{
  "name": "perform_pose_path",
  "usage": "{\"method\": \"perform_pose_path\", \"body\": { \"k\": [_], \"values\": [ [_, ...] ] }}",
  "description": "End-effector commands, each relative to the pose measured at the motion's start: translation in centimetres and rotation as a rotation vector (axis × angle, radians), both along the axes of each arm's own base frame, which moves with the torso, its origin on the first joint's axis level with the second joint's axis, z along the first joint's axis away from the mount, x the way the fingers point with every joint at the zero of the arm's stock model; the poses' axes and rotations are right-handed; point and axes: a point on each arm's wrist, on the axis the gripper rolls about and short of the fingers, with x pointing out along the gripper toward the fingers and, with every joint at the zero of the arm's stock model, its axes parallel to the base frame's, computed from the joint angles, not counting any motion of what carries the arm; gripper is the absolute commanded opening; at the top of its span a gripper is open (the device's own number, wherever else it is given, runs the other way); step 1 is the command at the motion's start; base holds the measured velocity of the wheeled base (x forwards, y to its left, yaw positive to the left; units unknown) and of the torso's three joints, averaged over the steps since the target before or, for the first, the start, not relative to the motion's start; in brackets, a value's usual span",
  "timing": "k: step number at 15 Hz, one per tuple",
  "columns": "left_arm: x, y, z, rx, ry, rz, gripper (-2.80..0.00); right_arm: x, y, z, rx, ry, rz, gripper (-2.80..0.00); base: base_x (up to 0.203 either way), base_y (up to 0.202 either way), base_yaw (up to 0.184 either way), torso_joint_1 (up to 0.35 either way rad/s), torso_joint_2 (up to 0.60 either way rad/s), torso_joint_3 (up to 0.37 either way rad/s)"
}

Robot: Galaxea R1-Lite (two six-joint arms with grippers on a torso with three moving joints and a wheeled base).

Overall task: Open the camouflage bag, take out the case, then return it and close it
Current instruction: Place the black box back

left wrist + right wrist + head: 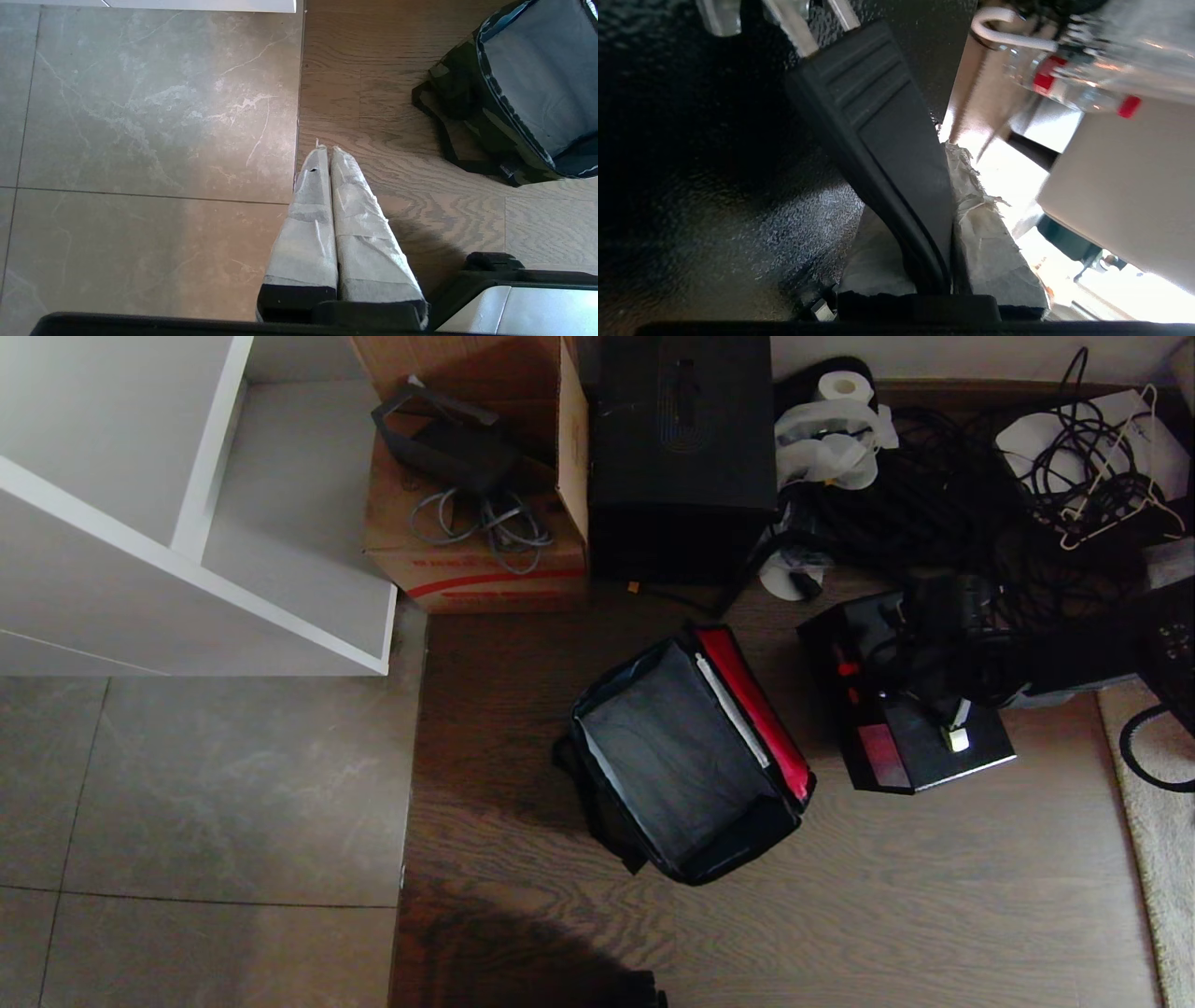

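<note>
The boxy green-black-tan camouflage bag [686,770] stands open on the wood floor, its red-lined lid folded back and its dark interior showing. Just beside it on the robot's right, the black rectangular hard case [910,728] is tilted, its black top handle [887,140] pinched between the right gripper's [957,728] padded fingers [985,233]. The left gripper [325,154] points down above the floor, near the bag, fingers pressed together on nothing.

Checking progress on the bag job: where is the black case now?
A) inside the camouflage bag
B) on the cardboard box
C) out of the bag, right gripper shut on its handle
C: the camouflage bag lies open and empty, while the right gripper is shut on the handle of the case beside it.
</note>
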Motion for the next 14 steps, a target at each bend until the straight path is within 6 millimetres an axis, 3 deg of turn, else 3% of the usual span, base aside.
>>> {"method": "perform_pose_path", "body": {
  "k": [1, 7, 14],
  "values": [
    [0.0, 0.0, 0.0, 0.0, 0.001, 0.0, -2.8, -0.9, 0.7, 2.1, -0.003, -0.036, 0.016, -2.8, 0.0, 0.0, 0.0, 0.0, 0.0, 0.0],
    [0.0, 0.0, 0.0, 0.0, 0.001, 0.0, -2.8, -3.2, 3.6, 3.5, -0.002, -0.03, 0.092, -2.8, 0.0, 0.0, 0.0, 0.0, 0.0, 0.0],
    [0.0, 0.0, 0.0, 0.0, 0.0, 0.0, -2.8, -3.9, 3.7, 4.1, 0.015, -0.022, 0.142, -2.8, 0.0, 0.0, 0.0, 0.0, 0.0, 0.0]
  ]
}}
